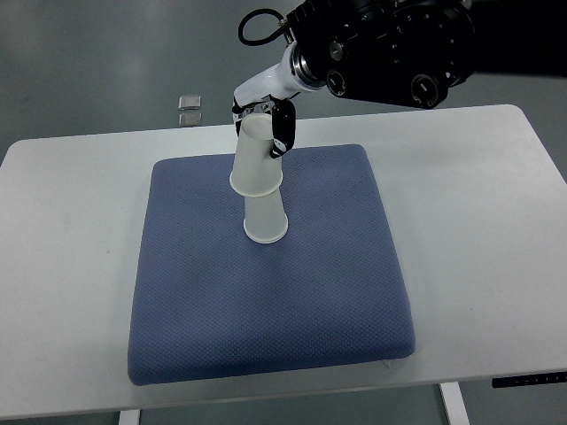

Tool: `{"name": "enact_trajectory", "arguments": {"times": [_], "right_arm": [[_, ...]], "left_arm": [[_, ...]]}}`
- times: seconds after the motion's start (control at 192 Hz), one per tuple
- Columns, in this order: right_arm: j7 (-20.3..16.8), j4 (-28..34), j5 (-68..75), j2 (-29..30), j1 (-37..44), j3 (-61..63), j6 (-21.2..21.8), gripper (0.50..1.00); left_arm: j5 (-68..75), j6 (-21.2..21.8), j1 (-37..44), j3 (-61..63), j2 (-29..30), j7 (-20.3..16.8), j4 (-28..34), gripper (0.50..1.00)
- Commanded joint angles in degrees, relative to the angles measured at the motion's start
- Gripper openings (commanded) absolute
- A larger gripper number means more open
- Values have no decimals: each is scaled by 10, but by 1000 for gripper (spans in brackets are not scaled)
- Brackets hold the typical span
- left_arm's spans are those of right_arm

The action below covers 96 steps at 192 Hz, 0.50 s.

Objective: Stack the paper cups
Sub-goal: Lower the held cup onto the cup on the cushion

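Blue mat (pixel 266 301) fills the middle of the frame on the white table (pixel 71 266), its near edge closest to us. Up at upper left, two small metal bits (pixel 190 108) sit on the floor beyond the table. Centre now: the lower cup (pixel 264 218) stands upside down on the mat, and the upper cup (pixel 256 158), also inverted, is tilted over its top, not yet sleeved on. Right hand (pixel 266 111), from the upper right, has fingers closed round that upper cup's base. Stacking is still at the lining-up stage, I'd say; next comes straightening, lowering the cup on, then letting go.
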Motion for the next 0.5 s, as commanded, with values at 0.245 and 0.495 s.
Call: {"name": "enact_trajectory", "arguments": {"times": [0.245,0.495], "right_arm": [[-1,-1,25,0,-8,0,-11,639],[-1,-1,24,0,-18,-1,-20,686]], "left_arm": [[0,0,0,0,0,0,0,1000],[0,0,0,0,0,0,1,1000]]}}
